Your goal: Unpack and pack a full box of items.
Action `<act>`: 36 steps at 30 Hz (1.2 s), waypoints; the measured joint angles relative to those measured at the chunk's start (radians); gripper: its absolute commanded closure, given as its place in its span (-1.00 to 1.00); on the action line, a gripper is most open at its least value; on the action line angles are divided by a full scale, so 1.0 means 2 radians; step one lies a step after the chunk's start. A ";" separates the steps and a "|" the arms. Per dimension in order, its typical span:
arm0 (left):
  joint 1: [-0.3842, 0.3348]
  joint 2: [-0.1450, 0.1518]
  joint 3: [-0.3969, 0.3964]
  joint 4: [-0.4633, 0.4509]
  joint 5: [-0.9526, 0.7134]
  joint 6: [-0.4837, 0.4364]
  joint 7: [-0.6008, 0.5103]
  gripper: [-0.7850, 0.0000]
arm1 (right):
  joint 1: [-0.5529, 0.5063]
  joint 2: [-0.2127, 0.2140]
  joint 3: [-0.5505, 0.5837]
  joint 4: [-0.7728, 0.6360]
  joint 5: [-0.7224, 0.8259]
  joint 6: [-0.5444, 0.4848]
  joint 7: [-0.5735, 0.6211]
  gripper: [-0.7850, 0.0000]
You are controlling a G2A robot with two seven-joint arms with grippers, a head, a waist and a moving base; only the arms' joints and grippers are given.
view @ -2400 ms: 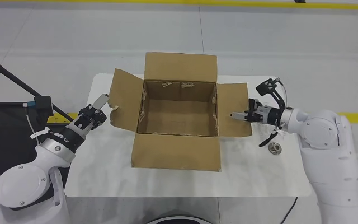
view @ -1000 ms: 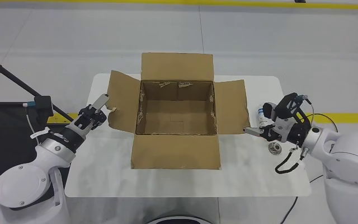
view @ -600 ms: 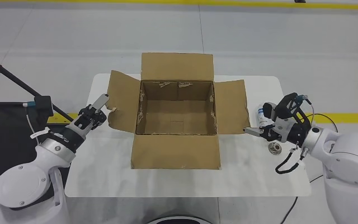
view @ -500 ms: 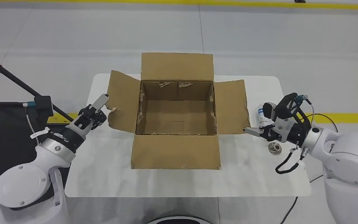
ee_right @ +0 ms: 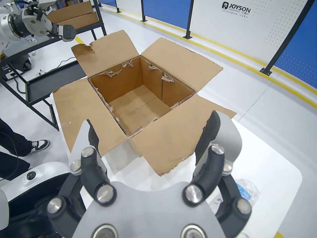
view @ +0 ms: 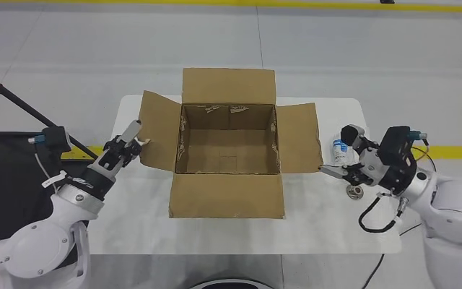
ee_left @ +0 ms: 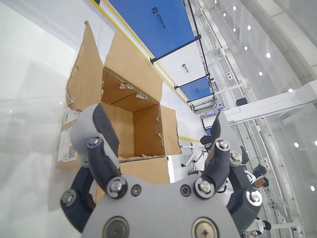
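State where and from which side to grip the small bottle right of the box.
Grip the bottle across its middle, from above: it seems to lie flat on the table, clear of the box, so its long sides are open to fingers.

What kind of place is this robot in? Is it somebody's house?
Not a house. It looks like a big factory hall or robot lab: yellow lines painted on the pale floor, tall blue partition panels on black frames, and a very high ceiling with rows of lights.
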 measured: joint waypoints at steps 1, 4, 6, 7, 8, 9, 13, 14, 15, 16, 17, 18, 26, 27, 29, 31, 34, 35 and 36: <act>0.001 0.000 0.002 0.000 0.000 0.000 0.006 -1.00 | 0.000 0.001 0.003 0.003 0.000 -0.003 -0.001 -1.00; 0.001 0.001 0.009 0.000 -0.004 0.004 0.025 -1.00 | 0.003 0.004 0.013 0.019 0.004 -0.013 -0.003 -1.00; 0.001 0.002 0.010 0.000 -0.005 0.005 0.030 -1.00 | 0.006 0.006 0.021 0.032 0.015 -0.024 -0.008 -1.00; 0.001 0.002 0.010 0.000 -0.005 0.005 0.030 -1.00 | 0.006 0.007 0.025 0.037 0.024 -0.033 -0.011 -1.00; 0.001 0.002 0.010 0.000 -0.005 0.005 0.030 -1.00 | 0.005 0.009 0.028 0.044 0.039 -0.051 -0.016 -1.00; 0.001 0.002 0.010 0.000 -0.005 0.005 0.030 -1.00 | 0.004 0.010 0.030 0.050 0.055 -0.068 -0.018 -1.00; 0.001 0.002 0.010 0.000 -0.005 0.005 0.030 -1.00 | 0.003 0.017 0.039 0.073 0.106 -0.123 -0.019 -1.00; 0.001 0.002 0.010 0.000 -0.005 0.005 0.030 -1.00 | 0.003 0.019 0.040 0.073 0.113 -0.124 -0.018 -1.00; 0.001 0.002 0.010 0.000 -0.005 0.005 0.030 -1.00 | 0.002 0.020 0.041 0.073 0.115 -0.124 -0.017 -1.00; 0.001 0.002 0.010 0.000 -0.005 0.005 0.030 -1.00 | 0.002 0.022 0.043 0.074 0.115 -0.123 -0.015 -1.00; 0.001 0.002 0.010 0.000 -0.005 0.005 0.030 -1.00 | 0.001 0.024 0.045 0.076 0.111 -0.123 -0.011 -1.00; 0.001 0.002 0.010 0.000 -0.005 0.005 0.030 -1.00 | 0.000 0.025 0.046 0.078 0.107 -0.123 -0.007 -1.00; 0.001 0.002 0.010 0.000 -0.005 0.005 0.030 -1.00 | 0.000 0.026 0.046 0.079 0.104 -0.123 -0.003 -1.00; 0.001 0.002 0.010 0.000 -0.005 0.005 0.030 -1.00 | 0.000 0.026 0.046 0.079 0.104 -0.123 -0.003 -1.00; 0.001 0.002 0.010 0.000 -0.005 0.005 0.030 -1.00 | 0.000 0.026 0.046 0.079 0.104 -0.123 -0.003 -1.00; 0.001 0.002 0.010 0.000 -0.005 0.005 0.030 -1.00 | 0.000 0.026 0.046 0.078 0.104 -0.122 -0.003 -1.00; 0.006 0.003 0.012 0.000 -0.003 -0.006 0.048 -1.00 | 0.003 0.026 0.054 0.076 0.070 -0.105 -0.015 -1.00; 0.009 0.003 0.012 0.000 -0.007 -0.008 0.057 -1.00 | 0.004 0.027 0.055 0.078 0.053 -0.107 -0.018 -1.00; 0.011 0.003 0.010 0.000 -0.009 -0.007 0.063 -1.00 | 0.005 0.028 0.057 0.083 0.041 -0.112 -0.016 -1.00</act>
